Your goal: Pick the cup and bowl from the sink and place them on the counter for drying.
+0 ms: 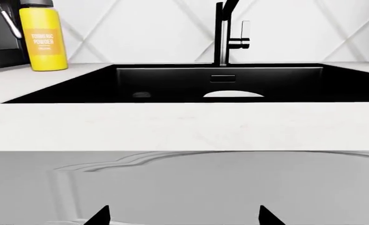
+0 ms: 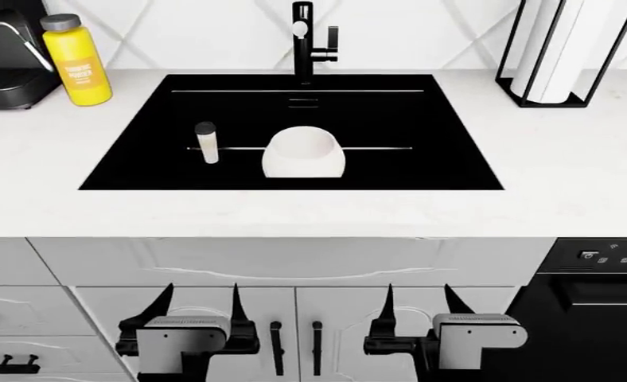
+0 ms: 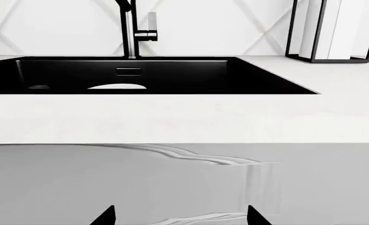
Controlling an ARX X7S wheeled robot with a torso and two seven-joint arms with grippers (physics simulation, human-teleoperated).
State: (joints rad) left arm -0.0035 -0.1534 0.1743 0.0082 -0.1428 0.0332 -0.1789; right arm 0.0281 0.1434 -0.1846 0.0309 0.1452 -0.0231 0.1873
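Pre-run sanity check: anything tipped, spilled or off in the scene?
Nothing stands out. The cup stands upright in the sink beside the bowl; no spills show. Both pincers, left and right, are open below the counter.

- The sink (image 2: 420, 119) looked matt black, smooth-walled.
- The counter (image 2: 292, 213) looked like pale stone, faintly speckled, with a dull finish.
- The bowl (image 2: 304, 155) was glossy white, like glazed ceramic.
- The cup (image 2: 206, 145) had a smooth cream body and a dark grey top.
- The faucet (image 2: 305, 44) was black with a brushed-metal handle.
- The bottle (image 2: 79, 65) looked like yellow plastic with a grey cap.
- The cabinet doors (image 2: 292, 270) were smooth, satin white.
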